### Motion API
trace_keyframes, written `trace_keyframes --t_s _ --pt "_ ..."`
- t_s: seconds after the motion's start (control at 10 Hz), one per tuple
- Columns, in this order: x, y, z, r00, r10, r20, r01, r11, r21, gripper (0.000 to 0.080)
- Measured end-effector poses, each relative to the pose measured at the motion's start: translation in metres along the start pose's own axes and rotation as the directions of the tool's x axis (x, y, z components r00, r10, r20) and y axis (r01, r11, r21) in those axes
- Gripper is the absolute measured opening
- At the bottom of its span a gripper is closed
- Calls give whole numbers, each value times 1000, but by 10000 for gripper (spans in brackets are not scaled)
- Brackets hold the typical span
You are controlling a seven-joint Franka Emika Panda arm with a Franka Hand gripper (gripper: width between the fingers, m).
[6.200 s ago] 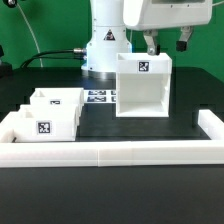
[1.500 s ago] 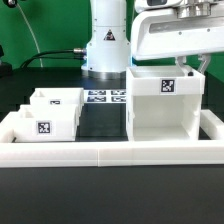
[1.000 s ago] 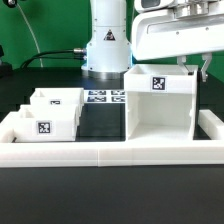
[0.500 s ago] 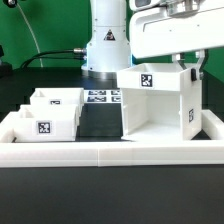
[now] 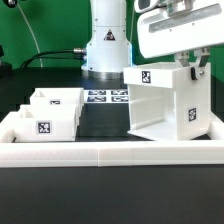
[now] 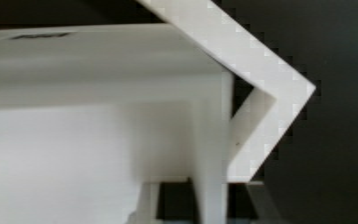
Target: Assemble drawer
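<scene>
The tall open-fronted white box shell (image 5: pixel 166 100) stands at the exterior view's right, turned at an angle, with one tag on its top front and one on its side. My gripper (image 5: pixel 194 66) is above it and shut on its upper side wall. In the wrist view the gripper (image 6: pixel 210 205) has a dark finger (image 6: pixel 176 205) on each side of the thin white wall of the shell (image 6: pixel 87 110). Two small open-top white trays (image 5: pixel 58 102) (image 5: pixel 40 122) sit one behind the other at the exterior view's left.
A long low white wall (image 5: pixel 110 152) borders the table in front and at both sides. The marker board (image 5: pixel 105 97) lies flat behind the trays, in front of the robot's base (image 5: pixel 105 50). Dark table shows between the trays and the shell.
The shell has moved toward the exterior view's right and nearer the front wall. Over the last second it has turned in my grip, so its tagged side now shows.
</scene>
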State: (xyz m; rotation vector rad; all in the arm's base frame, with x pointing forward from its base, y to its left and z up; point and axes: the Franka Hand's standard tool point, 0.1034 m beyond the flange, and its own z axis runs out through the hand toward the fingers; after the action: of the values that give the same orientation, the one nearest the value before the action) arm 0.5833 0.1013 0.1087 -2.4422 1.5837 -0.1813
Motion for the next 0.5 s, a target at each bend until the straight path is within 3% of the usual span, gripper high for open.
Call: trace_keyframes --t_s 0.1,0.2,0.5 --pt "2 0 1 997 77 0 -77 997 5 44" --pt "6 -1 2 993 122 -1 -122 992 27 44" --pt "5 -5 -1 963 268 17 -268 962 47 48"
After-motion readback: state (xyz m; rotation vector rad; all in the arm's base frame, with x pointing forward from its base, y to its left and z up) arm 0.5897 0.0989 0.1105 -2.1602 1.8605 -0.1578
